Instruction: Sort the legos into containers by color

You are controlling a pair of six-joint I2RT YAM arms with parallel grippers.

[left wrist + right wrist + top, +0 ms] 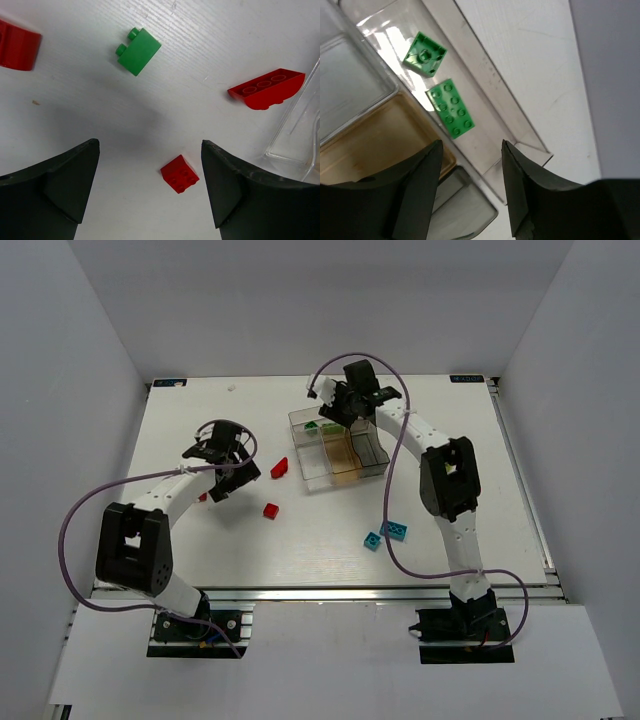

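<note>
Two green legos lie inside the containers (298,445), in a clear part just beside the tan part (370,142). The flat green lego (450,108) has its bumps up. The upside-down green lego (424,54) lies near it, not touching.

The containers sit at the far middle of the white table (500,500). The right gripper (471,145) hangs over them. Its fingers are apart and hold nothing.

More legos lie on the table. A curved red lego (267,88) is just left of the containers' clear wall. A small red lego (179,173) lies on the table near the fingers of the left gripper (150,145), and they do not touch it. Those fingers are spread wide and hold nothing. A loose green lego (139,51) and a big red lego (17,45) lie a bit farther off.

Two blue legos (394,530) lie close together nearer the front, to the right of the middle.
</note>
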